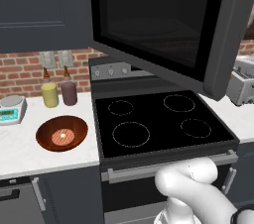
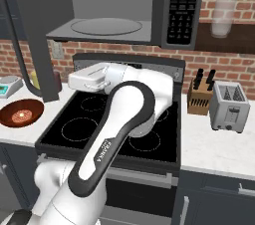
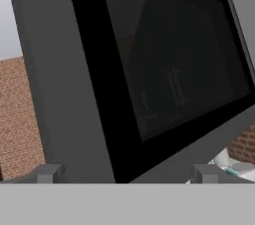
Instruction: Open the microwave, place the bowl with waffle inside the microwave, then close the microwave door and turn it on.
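Observation:
The microwave (image 2: 107, 27) hangs above the stove with its grey interior and glass turntable (image 2: 106, 26) exposed; the keypad panel (image 2: 184, 5) is at its right. The microwave door (image 1: 163, 25) stands swung wide out to the left. In the hand view my gripper (image 3: 127, 174) is open, its fingertips far apart and facing the door's black window (image 3: 169, 69) from close by, holding nothing. The hand (image 2: 87, 79) hovers over the stove, just right of the door's edge. The reddish-brown bowl (image 1: 62, 134) sits on the left counter with the waffle (image 1: 63, 136) in it.
A black stovetop (image 1: 158, 121) lies below the microwave. A scale (image 1: 12, 109) and two jars (image 1: 49, 93) stand behind the bowl. On the right counter are a knife block (image 2: 200, 97) and a toaster (image 2: 229, 105).

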